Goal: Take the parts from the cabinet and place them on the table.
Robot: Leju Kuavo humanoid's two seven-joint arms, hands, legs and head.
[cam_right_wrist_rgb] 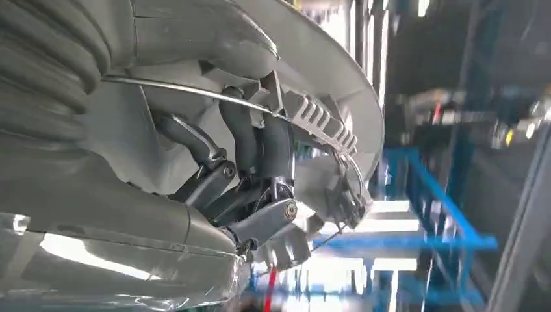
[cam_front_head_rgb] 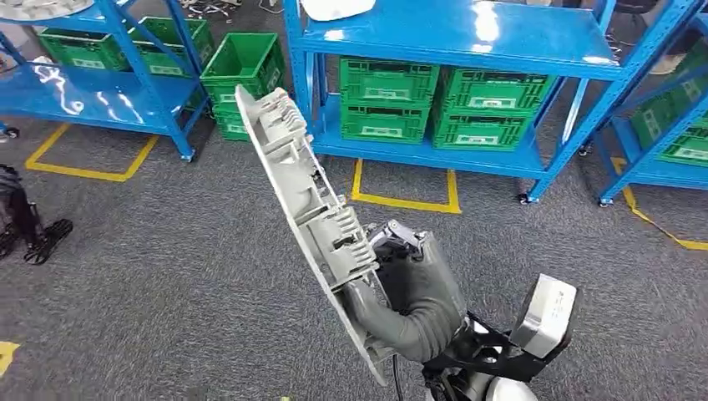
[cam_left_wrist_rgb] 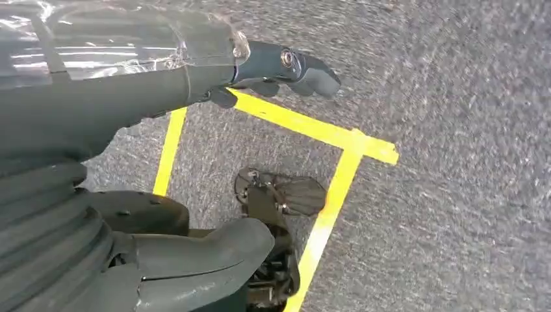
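Note:
A long light-grey plastic panel part (cam_front_head_rgb: 305,200) with ribs and clips stands tilted in the air over the carpet. My right hand (cam_front_head_rgb: 401,288) grips its lower end, thumb wrapped round the edge. Close up, the right hand's dark fingers (cam_right_wrist_rgb: 250,140) curl into the ribbed back of the panel (cam_right_wrist_rgb: 325,97). My left hand (cam_left_wrist_rgb: 286,68) hangs above the grey carpet, its fingers stretched out and holding nothing. Blue cabinet shelves (cam_front_head_rgb: 467,38) stand ahead.
Green crates (cam_front_head_rgb: 388,100) sit on the lower blue shelves, with more (cam_front_head_rgb: 242,63) at the left rack. Yellow tape lines (cam_front_head_rgb: 405,200) mark the carpet. Another robot's black legs stand (cam_front_head_rgb: 33,230) at the left edge. Grey carpet spreads between me and the racks.

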